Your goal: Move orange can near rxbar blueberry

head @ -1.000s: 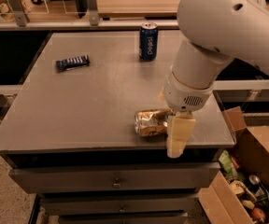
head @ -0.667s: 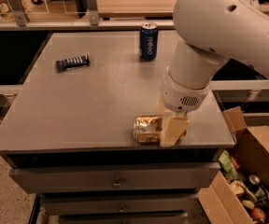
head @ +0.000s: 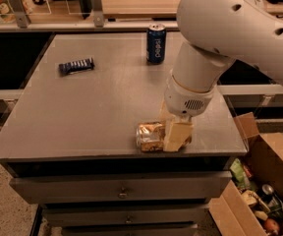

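**Gripper at the can, bar far across**

Camera view: the orange can [head: 150,136] lies on its side by the front edge of the tabletop [head: 97,112], its long axis along that edge. The gripper [head: 177,134] is down against its right end; whether it is clamped I cannot tell. The blueberry bar [head: 76,66] lies well apart, toward the rear left corner.

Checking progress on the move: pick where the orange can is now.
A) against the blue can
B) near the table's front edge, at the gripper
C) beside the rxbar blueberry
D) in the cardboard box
B: the orange can lies by the front edge at the gripper, far from the rxbar blueberry.
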